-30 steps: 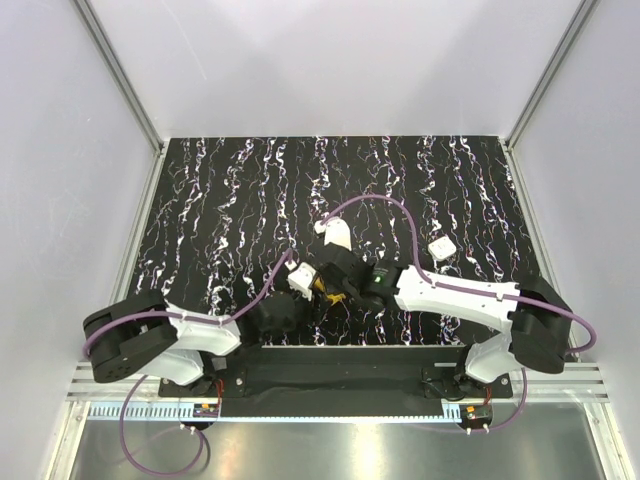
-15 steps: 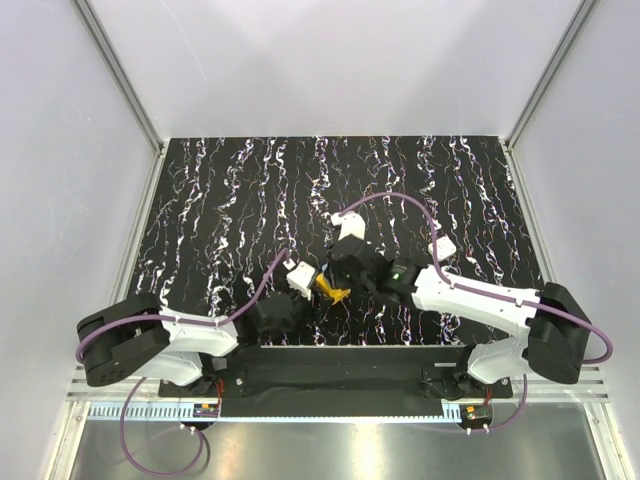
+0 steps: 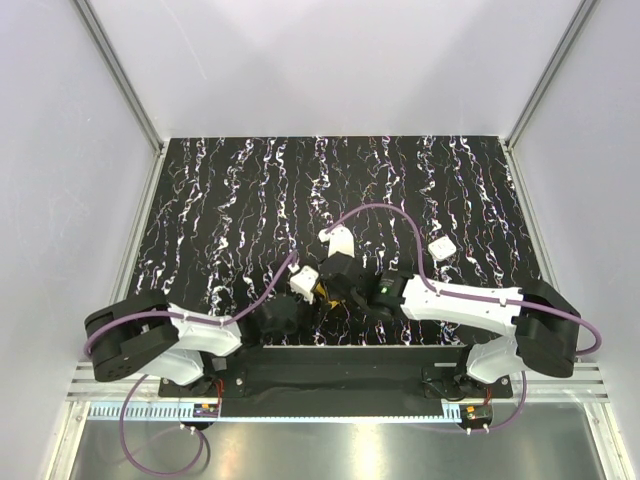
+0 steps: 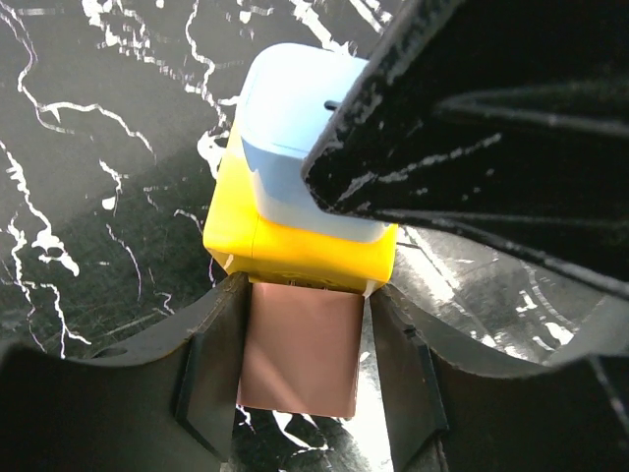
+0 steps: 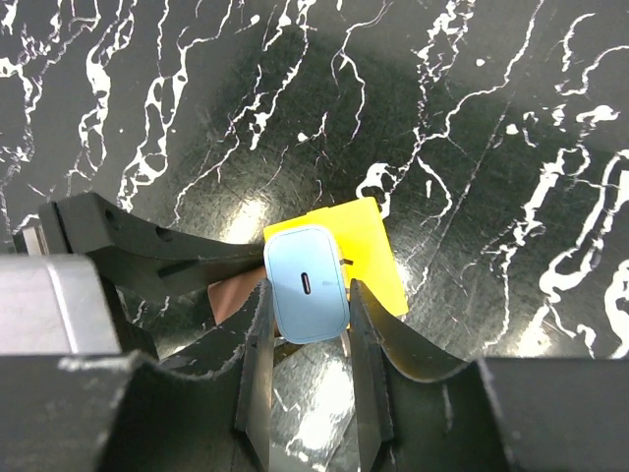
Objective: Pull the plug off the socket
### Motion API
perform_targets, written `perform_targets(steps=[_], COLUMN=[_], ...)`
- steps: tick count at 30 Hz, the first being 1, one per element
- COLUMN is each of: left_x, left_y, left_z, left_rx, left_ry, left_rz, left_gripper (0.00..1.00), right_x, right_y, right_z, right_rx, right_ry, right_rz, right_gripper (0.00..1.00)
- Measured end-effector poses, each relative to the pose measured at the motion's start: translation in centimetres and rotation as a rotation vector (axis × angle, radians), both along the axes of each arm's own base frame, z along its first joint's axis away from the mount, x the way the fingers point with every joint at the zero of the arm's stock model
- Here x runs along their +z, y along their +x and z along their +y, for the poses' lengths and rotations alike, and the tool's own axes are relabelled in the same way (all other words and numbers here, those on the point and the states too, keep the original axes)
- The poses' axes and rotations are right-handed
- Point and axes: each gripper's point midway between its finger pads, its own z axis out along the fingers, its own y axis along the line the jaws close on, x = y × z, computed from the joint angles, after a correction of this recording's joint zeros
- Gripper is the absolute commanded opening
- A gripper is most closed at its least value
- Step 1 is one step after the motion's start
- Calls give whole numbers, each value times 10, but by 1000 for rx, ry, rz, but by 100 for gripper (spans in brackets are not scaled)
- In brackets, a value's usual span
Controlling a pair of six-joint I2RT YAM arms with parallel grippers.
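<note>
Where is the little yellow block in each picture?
Top view: the yellow socket is a small speck just below the middle.
Left wrist view: yellow socket in the middle, its pinkish end pinched in the left claw.
Right wrist view: yellow socket in the middle, peeking out beside the right claw.
Shared landmark: the pale blue plug stuck in it shows in both wrist views; from above I can't make it out.

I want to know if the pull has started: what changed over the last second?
The right gripper, clamped on the pale-blue rounded plug, swung farther out and rightward, then came back nearer. The left gripper stayed shut on the bright-yellow cube socket. The plug is still seated.
</note>
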Motion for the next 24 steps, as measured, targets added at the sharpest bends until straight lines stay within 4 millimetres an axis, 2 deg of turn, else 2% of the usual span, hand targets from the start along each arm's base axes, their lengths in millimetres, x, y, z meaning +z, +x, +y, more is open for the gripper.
perform_targets(steps=[4, 12, 19, 24], left_x=[-12, -12, -7, -10], left_y=[-2, 2, -4, -5], left_z=[3, 5, -7, -8], left_rx=[0, 19, -18, -21], left_ry=[37, 51, 44, 62], left_rz=[17, 2, -3, 1], left_gripper=[0, 0, 0, 0], right_x=[-14, -13, -9, -11], right_y=[-2, 2, -3, -7], right_z=[1, 1, -18, -16], right_rx=[10, -6, -22, -8], right_ry=[12, 53, 150, 136], right_rz=[-30, -82, -42, -47], right_gripper=[0, 0, 0, 0])
